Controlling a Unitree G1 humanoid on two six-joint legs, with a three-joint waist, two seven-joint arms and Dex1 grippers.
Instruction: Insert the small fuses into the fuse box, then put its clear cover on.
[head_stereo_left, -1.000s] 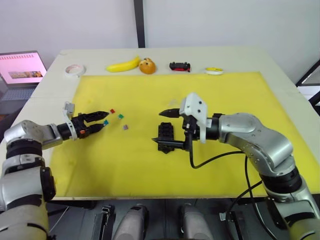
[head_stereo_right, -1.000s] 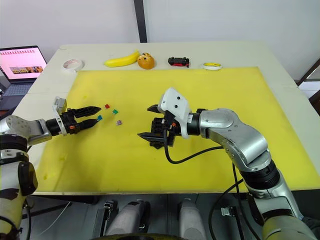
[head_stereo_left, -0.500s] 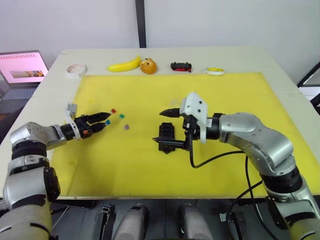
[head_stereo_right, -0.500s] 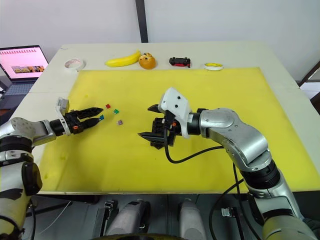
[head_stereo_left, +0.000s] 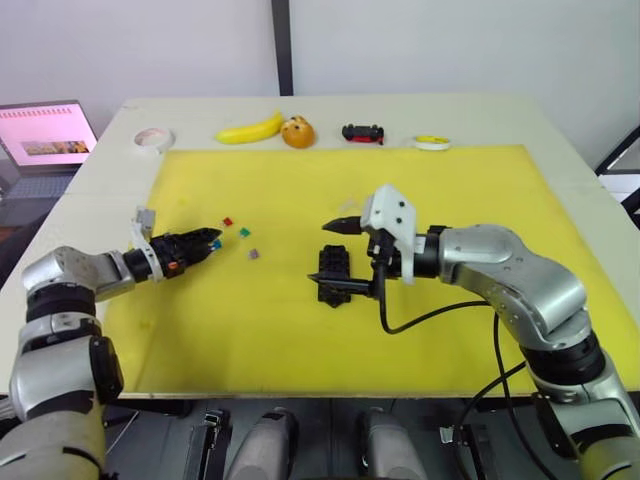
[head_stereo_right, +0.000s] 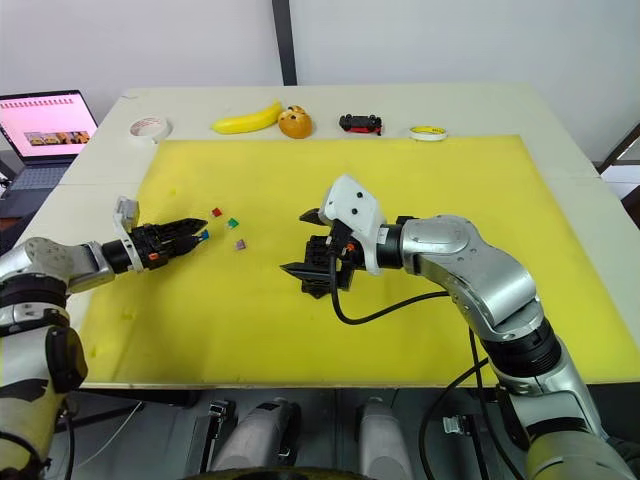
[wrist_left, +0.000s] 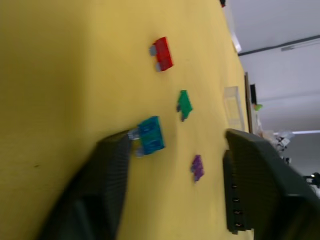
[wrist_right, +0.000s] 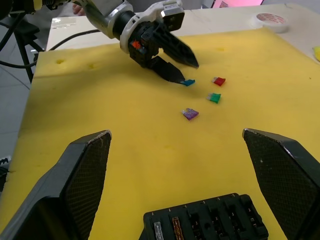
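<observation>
The black fuse box (head_stereo_left: 333, 270) lies mid-mat, with a grey and an orange-brown fuse seated in its slots (wrist_right: 165, 226). My right gripper (head_stereo_left: 325, 256) is open, one finger on each side of the box. Left of it lie loose small fuses: red (head_stereo_left: 227, 221), green (head_stereo_left: 243, 232), purple (head_stereo_left: 252, 254) and blue (wrist_left: 150, 136). My left gripper (head_stereo_left: 205, 240) is open low over the mat, and the blue fuse touches one fingertip (wrist_left: 120, 142). A pale shape that may be the clear cover (wrist_left: 231, 102) lies farther back.
The fuses and fuse box sit on a yellow mat (head_stereo_left: 450, 330) covering part of the table. Along the back edge stand a white tape roll (head_stereo_left: 151, 138), a banana (head_stereo_left: 247, 130), an orange toy (head_stereo_left: 294, 132), a small toy car (head_stereo_left: 361, 132) and a yellow tape roll (head_stereo_left: 431, 142). A laptop (head_stereo_left: 40, 135) is off to the far left.
The left gripper's fingers have drawn closer together and edged forward around the blue fuse. The right gripper and fuse box have stayed put.
</observation>
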